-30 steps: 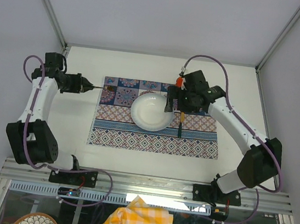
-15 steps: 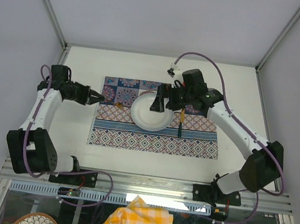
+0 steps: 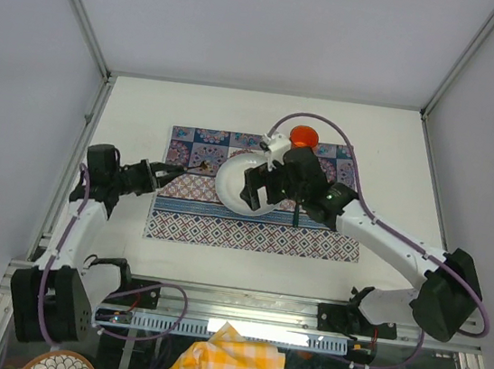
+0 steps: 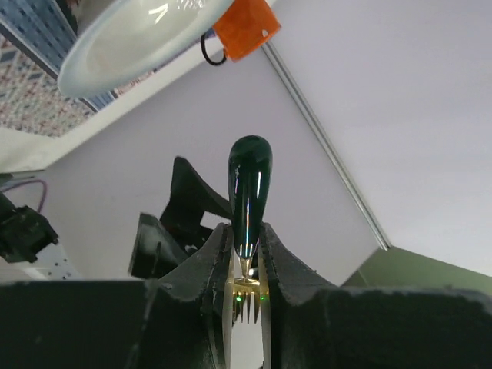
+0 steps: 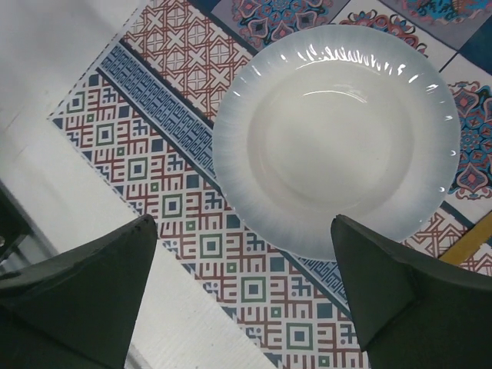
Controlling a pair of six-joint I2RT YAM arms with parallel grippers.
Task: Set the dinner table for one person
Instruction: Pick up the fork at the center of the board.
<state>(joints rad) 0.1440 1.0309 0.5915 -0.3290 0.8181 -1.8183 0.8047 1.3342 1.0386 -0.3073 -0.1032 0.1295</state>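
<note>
**Fork carried in over the cloth; right arm moves over the plate**

The left gripper (image 3: 161, 172) has swung in from the left side of the dinner table (image 3: 130, 105) and now sits over the far-left part of the patterned cloth (image 3: 223, 227). Its fingers pinch a fork (image 4: 250, 177). The left wrist view shows the tines sticking out ahead of the fingertips, with the dark handle back toward the camera. The tines end reaches almost to the left rim of the white plate (image 5: 338, 138). The fork does not touch the cloth but hangs well above it.

The right gripper (image 5: 244, 231) has moved left, away from the knife (image 3: 297, 214) that lies just right of the plate. It now hovers above the plate with its fingers spread wide and holding nothing. Its move has uncovered an orange cup (image 3: 304, 137) standing at the far edge of the cloth, beyond the plate.

The cloth lies in the middle of the tabletop with the plate at its centre, the knife to the right and the cup behind. The fork looks like the last piece missing from the setting. It has arrived on the plate's left but is not yet set down. It probably still has to be turned to lie parallel with the knife before the fingers let go.
</note>
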